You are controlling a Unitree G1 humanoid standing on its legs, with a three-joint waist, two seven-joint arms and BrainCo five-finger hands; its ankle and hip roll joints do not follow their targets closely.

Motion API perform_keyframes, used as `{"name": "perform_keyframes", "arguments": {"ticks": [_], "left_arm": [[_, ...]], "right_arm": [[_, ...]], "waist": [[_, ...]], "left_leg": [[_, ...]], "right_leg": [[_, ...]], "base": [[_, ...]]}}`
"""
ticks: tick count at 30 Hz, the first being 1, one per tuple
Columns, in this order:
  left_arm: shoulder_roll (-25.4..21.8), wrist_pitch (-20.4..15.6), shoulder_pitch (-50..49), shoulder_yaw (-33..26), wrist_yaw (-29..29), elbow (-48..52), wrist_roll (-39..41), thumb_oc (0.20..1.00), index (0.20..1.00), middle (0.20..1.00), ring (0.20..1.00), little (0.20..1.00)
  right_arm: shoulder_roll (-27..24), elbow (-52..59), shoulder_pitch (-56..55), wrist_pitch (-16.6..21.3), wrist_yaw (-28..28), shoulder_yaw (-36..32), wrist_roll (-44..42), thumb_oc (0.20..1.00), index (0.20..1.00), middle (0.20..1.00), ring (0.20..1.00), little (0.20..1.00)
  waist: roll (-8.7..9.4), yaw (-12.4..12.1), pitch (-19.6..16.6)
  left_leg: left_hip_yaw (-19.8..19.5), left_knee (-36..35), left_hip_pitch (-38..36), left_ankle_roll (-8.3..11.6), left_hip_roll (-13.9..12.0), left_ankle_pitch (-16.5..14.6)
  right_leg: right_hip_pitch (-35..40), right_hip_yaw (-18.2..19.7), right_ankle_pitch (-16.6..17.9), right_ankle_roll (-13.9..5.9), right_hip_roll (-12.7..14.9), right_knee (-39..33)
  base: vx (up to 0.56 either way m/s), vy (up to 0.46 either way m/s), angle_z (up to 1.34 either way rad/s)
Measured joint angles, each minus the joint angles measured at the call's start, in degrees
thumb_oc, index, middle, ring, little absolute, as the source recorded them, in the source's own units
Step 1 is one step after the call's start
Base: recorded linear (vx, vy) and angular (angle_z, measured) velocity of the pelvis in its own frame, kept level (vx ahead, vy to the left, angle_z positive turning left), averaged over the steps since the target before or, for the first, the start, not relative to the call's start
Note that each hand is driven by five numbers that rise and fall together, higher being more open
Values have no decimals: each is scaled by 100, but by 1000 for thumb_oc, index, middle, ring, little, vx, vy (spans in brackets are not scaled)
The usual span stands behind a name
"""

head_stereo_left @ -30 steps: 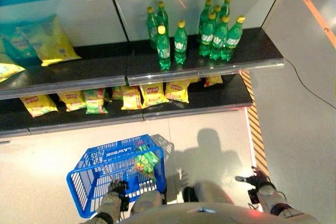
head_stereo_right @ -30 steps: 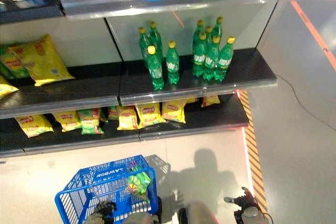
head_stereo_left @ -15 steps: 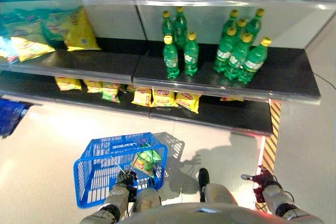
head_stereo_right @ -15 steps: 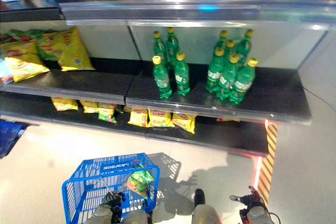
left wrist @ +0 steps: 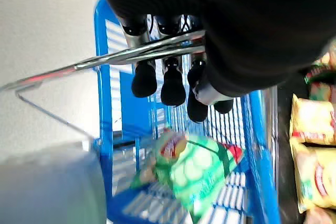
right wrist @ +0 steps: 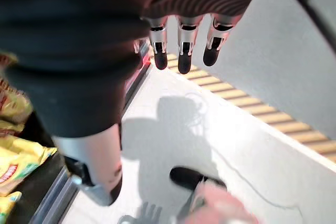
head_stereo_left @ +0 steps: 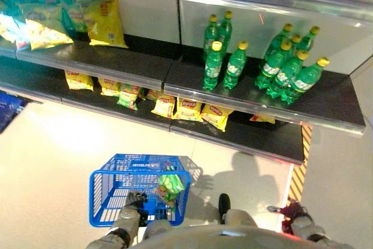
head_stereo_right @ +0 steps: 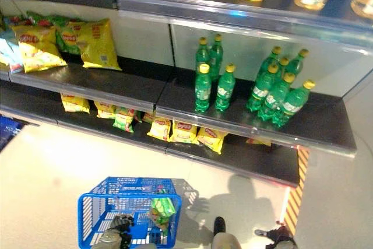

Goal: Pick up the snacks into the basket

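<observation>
Left wrist view: left hand [left wrist: 173, 72] fingers clenched round wire handle [left wrist: 105, 61], blue basket [left wrist: 113, 103] hung for carrying. Green snack bag [left wrist: 197, 169] seen inside basket, below fingers. Right hand [right wrist: 181, 43] fingers released, nothing held.

a shop: stocked shelves [head_stereo_left: 116, 71] of snack bags [head_stereo_left: 105, 20], green bottles [head_stereo_left: 213, 65].

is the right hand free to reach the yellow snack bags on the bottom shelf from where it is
Probably, though not from here. The right hand is open and holds nothing, and only bare floor lies between it and the yellow snack bags. But it hangs low beside the robot, well back from the bottom shelf.
</observation>
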State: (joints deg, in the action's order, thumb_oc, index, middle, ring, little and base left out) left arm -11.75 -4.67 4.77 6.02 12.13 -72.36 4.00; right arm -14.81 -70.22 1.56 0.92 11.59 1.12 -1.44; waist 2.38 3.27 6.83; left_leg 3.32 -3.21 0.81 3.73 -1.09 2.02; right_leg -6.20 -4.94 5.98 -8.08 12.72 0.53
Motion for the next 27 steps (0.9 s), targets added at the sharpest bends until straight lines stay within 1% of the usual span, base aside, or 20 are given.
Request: {"name": "perform_keyframes", "arguments": {"ticks": [1,2,3,4,5,6,7,8,9,11,12,14,18,20,21,22,23,25,26,27], "left_arm": [[-29,5,-42,-37,-10,-53,-3,200,200,200,200,200],[-49,15,-32,-49,-16,-36,0,200,200,200,200,200],[-72,15,-46,-87,-57,-32,9,200,200,200,200,200],[-48,-1,-71,-187,-68,-47,14,200,200,200,200,200],[-7,0,-144,-279,-99,-56,36,200,200,200,200,200],[30,-15,-176,-278,-123,-42,51,200,200,200,200,200],[30,-15,-231,-273,-135,-40,56,200,200,200,200,200],[41,-15,-215,-273,-137,32,104,200,200,200,200,200],[53,9,-247,-239,-147,126,128,200,200,200,200,200],[42,6,-266,-195,-160,256,127,200,200,200,200,200],[28,8,-332,-193,-163,378,128,200,200,200,200,200],[24,-3,-451,-201,-171,681,129,200,200,200,200,200],[43,6,-631,-105,-140,1624,143,200,200,200,200,200],[17,-48,-641,11,-107,2241,170,200,200,200,200,200],[-35,-59,-621,69,-54,2685,187,200,200,200,200,200],[-107,-84,-608,144,-16,2997,189,200,200,200,200,200],[-180,-148,-426,198,16,3240,192,200,200,200,200,200],[-285,-209,-286,260,69,3578,313,200,200,200,200,200],[-289,-211,-256,253,78,3615,364,200,200,200,200,200],[-364,-206,-269,241,87,3964,431,200,200,200,200,200]], "right_arm": [[99,121,69,7,1,7,-53,1000,1000,1000,1000,1000],[145,145,68,9,-12,58,-56,1000,1000,1000,1000,1000],[185,137,164,1,-17,96,-55,1000,1000,1000,1000,1000],[200,170,149,3,-21,107,-69,1000,1000,1000,1000,1000],[204,259,170,27,-30,149,-104,1000,1000,1000,1000,1000],[172,329,92,28,-42,180,-130,1000,1000,1000,1000,1000],[166,330,79,34,-47,188,-147,1000,1000,1000,1000,1000],[134,415,80,27,-57,212,-159,1000,1000,1000,1000,1000],[24,735,-14,69,-78,227,-201,1000,1000,1000,1000,1000],[-78,955,-39,124,-91,230,-201,1000,1000,1000,1000,1000],[-142,1164,-37,98,-100,272,-203,1000,1000,1000,1000,1000],[-320,2147,-94,181,-104,292,-249,1000,1000,1000,1000,1000],[-586,3625,-161,365,-51,123,-400,1000,1000,1000,1000,1000],[-696,4342,-110,490,41,15,-463,1000,1000,1000,1000,1000],[-714,4854,20,539,132,-99,-511,1000,1000,1000,1000,1000],[-756,5034,160,639,184,-125,-572,1000,1000,1000,1000,1000],[-839,5056,478,696,249,-138,-658,1000,1000,1000,1000,1000],[-883,5175,819,697,323,-148,-722,1000,1000,1000,1000,1000],[-881,5178,951,689,342,-144,-726,1000,1000,1000,1000,1000],[-895,5220,1255,702,405,-140,-726,1000,1000,1000,1000,1000]], "waist": [[-56,-57,47],[-23,-59,30],[-8,-143,96],[-24,-187,130],[-123,-238,139],[-184,-291,143],[-181,-279,123],[-194,-269,110],[-211,-238,110],[-191,-256,84],[-169,-301,71],[-177,-238,76],[-235,-257,126],[-286,-257,300],[-313,-248,456],[-315,-240,576],[-320,-267,807],[-327,-260,1099],[-329,-285,1154],[-313,-282,1312]], "left_leg": [[123,31,65,-78,21,-40],[144,43,54,-147,120,-61],[362,120,88,-194,138,-101],[413,169,73,-239,207,-151],[432,192,80,-228,98,-199],[439,163,-45,-216,1,-193],[437,190,-19,-192,-16,-197],[413,213,-13,-175,-29,-212],[343,207,-31,-170,-48,-203],[341,160,-125,-114,-64,-139],[387,150,-157,-103,-84,-145],[427,117,-154,-91,-111,-140],[400,143,-113,-68,-116,-119],[347,261,51,-73,-97,-116],[332,412,332,-74,-93,-117],[310,546,550,-77,-94,-125],[272,697,810,-91,-94,-113],[240,859,1072,-85,-105,-121],[242,889,1135,-87,-106,-118],[245,1021,1355,-86,-116,-123]], "right_leg": [[-103,37,52,18,106,43],[-123,34,110,38,109,20],[-266,-63,209,-31,143,102],[-303,-190,211,-12,80,158],[-263,-68,-90,48,-204,251],[-234,-133,-244,155,-410,386],[-185,-58,-241,247,-461,310],[-111,-37,-241,247,-496,236],[2,247,-228,242,-630,90],[123,449,-133,280,-720,-143],[178,406,-53,289,-729,-294],[282,428,70,306,-743,-527],[287,406,121,344,-766,-579],[185,369,160,358,-742,-545],[-76,367,178,362,-729,-413],[-283,368,175,361,-720,-288],[-509,354,183,369,-719,-182],[-753,345,170,359,-719,-31],[-810,338,178,367,-718,-4],[-1039,336,170,370,-712,136]], "base": [[-66,178,-37],[-46,323,-60],[18,145,-62],[75,235,-67],[62,113,-42],[69,142,-25],[15,52,-11],[38,47,12],[40,1,19],[21,-5,1],[-2,7,-23],[6,-7,-12],[-75,-22,4],[-260,-18,10],[-240,-17,7],[-209,-20,8],[-135,-13,10],[-126,-2,7],[-157,3,0],[-113,-2,-1]]}}
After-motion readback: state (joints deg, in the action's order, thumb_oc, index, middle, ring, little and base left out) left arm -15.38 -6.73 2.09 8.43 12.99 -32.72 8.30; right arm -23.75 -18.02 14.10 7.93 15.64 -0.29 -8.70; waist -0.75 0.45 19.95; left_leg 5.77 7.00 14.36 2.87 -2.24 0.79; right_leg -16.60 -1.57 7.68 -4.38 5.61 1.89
